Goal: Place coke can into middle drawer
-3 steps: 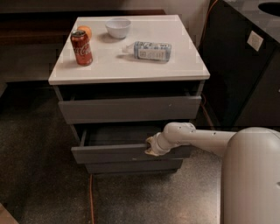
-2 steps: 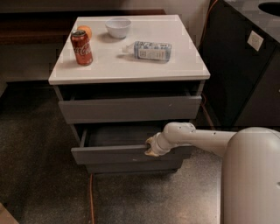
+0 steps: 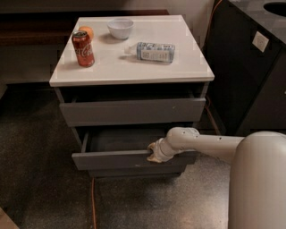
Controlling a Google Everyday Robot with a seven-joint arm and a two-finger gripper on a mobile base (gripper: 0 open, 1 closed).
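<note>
One upright red aluminium coke can (image 3: pixel 83 48) is seen at eleven o'clock from the end effector (image 3: pixel 154 154), placed on the white desk top; its state cannot be told.

Speckled dark floor (image 3: pixel 35 179) surrounds the white-topped desk (image 3: pixel 134 69); a black cabinet (image 3: pixel 237 67) stands right of it, pale wall (image 3: pixel 196 9) behind.

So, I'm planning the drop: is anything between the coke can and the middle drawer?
The top drawer is between them. The middle drawer is pulled open, the gripper at its front edge, right of centre. The coke can stands on the desk top, an orange just behind.
</note>
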